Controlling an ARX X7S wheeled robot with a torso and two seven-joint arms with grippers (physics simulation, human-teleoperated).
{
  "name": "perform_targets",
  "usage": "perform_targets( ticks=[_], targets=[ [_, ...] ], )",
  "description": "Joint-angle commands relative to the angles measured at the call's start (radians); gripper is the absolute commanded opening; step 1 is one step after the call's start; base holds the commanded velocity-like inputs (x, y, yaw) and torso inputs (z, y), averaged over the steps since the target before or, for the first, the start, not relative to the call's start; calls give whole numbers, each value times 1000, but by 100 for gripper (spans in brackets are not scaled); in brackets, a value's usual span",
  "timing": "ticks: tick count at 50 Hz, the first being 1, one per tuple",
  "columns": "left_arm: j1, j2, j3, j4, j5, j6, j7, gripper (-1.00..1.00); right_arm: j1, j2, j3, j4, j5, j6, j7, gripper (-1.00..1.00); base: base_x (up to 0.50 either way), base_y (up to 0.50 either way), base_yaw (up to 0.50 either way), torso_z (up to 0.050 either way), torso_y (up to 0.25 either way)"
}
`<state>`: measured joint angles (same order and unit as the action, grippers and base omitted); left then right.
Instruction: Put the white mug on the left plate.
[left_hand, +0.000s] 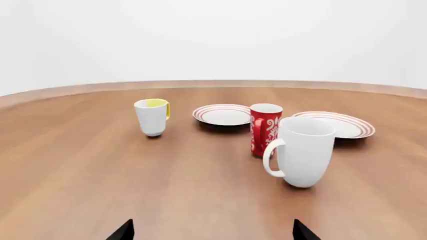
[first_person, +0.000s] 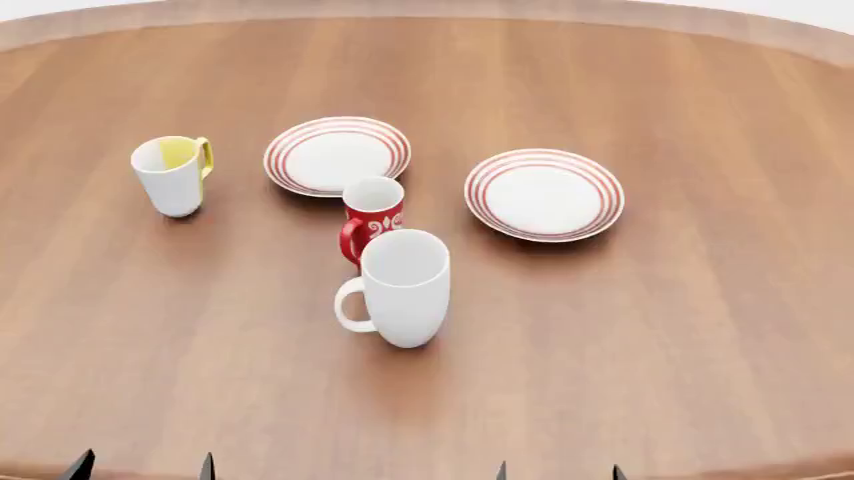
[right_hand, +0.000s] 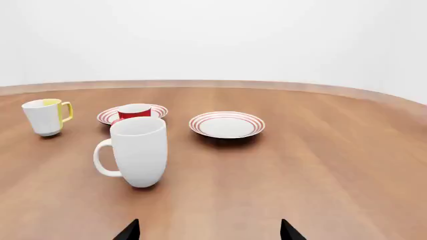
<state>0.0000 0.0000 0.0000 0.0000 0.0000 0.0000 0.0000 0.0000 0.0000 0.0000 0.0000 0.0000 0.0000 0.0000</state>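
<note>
No writing showed on the upright white mug (first_person: 404, 285), its handle pointing left, just before the red patterned mug (first_person: 372, 215). The left plate (first_person: 336, 155) lay beyond. Both tools, left (first_person: 142, 467) and right (first_person: 558, 471), stood spread open, empty.

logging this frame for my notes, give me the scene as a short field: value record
surface: round wooden table
white mug: upright near the table's front, handle towards robot's left
left plate: bare, behind the mugs
right plate: bare
red mug: between white mug and left plate
yellow-handled mug: left of left plate
left claw: open, holding nothing
right claw: open, holding nothing
task status: white mug not yet on left plate
</note>
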Motion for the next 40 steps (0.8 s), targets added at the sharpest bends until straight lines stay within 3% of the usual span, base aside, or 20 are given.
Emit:
perform_targets(
  ticks=[1,10,16,21,40],
  targets=[
    [-6,-15,18,-15,-15,10,-18,100,6,13,-16,12,13,-7,16,100,0,0,0,0,0],
    [35,-65,79,19,-6,-2,-47,100,-32,60,-46,-47,35,28,33,100,0,0,0,0,0],
    [23,-128,3,188,-23,-114,-73,100,-66,113,-46,-189,-15,110,55,100,0,0,0,0,0],
    [35,-151,-27,237,-44,-140,-77,100,-70,125,-50,-177,-13,90,57,100,68,0,0,0,0],
    [48,-159,-8,176,-54,-73,-82,100,-55,141,-79,-133,0,54,63,100,381,0,0,0,0]
  ],
)
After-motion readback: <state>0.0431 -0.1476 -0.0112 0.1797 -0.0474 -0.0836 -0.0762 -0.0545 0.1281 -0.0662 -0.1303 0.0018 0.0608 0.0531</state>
